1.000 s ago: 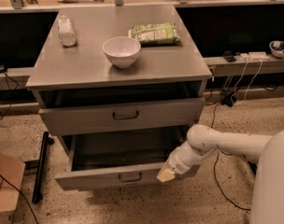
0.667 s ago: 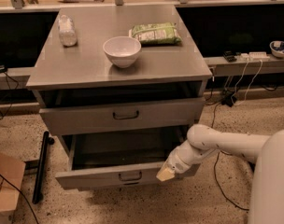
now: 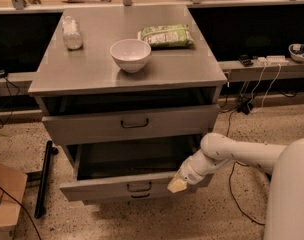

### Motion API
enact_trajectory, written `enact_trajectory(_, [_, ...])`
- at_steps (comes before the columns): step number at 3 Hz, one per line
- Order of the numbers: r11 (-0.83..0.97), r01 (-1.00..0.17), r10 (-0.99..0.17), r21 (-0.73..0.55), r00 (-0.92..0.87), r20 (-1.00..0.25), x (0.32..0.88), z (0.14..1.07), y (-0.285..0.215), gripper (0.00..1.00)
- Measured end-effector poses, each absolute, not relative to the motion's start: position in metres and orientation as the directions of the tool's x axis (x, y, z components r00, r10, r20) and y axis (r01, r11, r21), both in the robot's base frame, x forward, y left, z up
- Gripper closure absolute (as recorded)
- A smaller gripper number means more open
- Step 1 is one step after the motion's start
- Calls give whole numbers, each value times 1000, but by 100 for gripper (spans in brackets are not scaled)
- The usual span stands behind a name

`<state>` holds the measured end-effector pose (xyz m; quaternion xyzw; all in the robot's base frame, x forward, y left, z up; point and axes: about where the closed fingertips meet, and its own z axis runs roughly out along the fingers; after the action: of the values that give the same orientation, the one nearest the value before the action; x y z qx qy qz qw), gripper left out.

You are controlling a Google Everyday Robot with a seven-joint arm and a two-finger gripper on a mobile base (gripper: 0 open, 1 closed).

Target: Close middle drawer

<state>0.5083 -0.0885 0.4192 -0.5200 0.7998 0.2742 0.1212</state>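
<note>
Finds the gripper [image 3: 178, 185], a pale yellowish tip, low and right of centre, up against the right end of the middle drawer [image 3: 102, 190] front. Cannot tell how wide the grip stands. Traces the white arm [image 3: 232, 151] from that tip up and rightward to the robot's white body [image 3: 292, 194] at the right edge. Shows the middle drawer pulled well out of the grey cabinet [image 3: 92, 69], dark tray open to view, a small dark handle [image 3: 139, 186] at the centre of the low front. Sees the lowest drawer [image 3: 140, 198] just beneath and the top drawer [image 3: 92, 129] above, a little ajar. Notes on the cabinet top a white bowl [image 3: 130, 54], a green packet [image 3: 167, 35] behind it to the right, and a clear bottle [image 3: 72, 32] near the left rear. Spots a long black bar [image 3: 44, 179] on the speckled floor at left, near a cardboard box [image 3: 4, 199].
</note>
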Motion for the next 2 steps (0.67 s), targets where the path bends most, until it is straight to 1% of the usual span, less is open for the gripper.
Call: enact_trajectory(2, [311, -898, -760, 310, -431, -486, 515, 418, -90, 100])
